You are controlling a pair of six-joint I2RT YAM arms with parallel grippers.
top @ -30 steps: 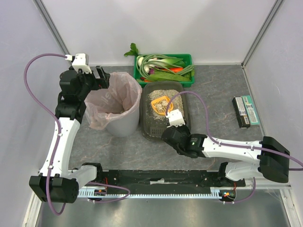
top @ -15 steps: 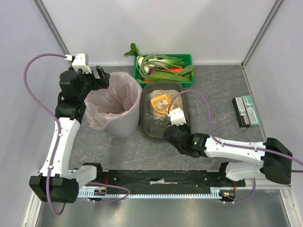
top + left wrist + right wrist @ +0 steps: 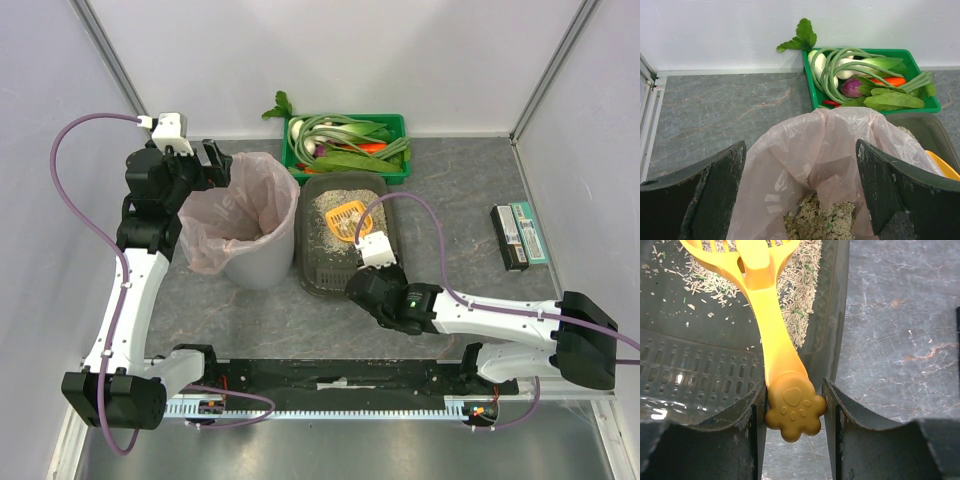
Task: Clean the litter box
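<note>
The litter box [image 3: 318,272] is a dark grey tray right of the bin, with pale litter in its far half and a bare perforated near end [image 3: 690,375]. An orange scoop [image 3: 347,218] rests with its slotted head over the litter. My right gripper [image 3: 365,262] is shut on the paw-shaped end of the scoop handle [image 3: 795,410], at the tray's near right rim. My left gripper [image 3: 215,165] stands open at the far rim of the grey bin [image 3: 245,230], touching nothing. Its two fingers [image 3: 715,195] frame the pink liner [image 3: 805,165], and scooped litter [image 3: 825,222] lies at the bottom.
A green crate of vegetables [image 3: 345,145] stands right behind the litter box, against the back wall. Two flat packs [image 3: 520,235] lie at the right of the table. White walls close in the back and both sides.
My right gripper and the scoop have shifted slightly over the litter, a little away and to the right. The left arm has not moved.
</note>
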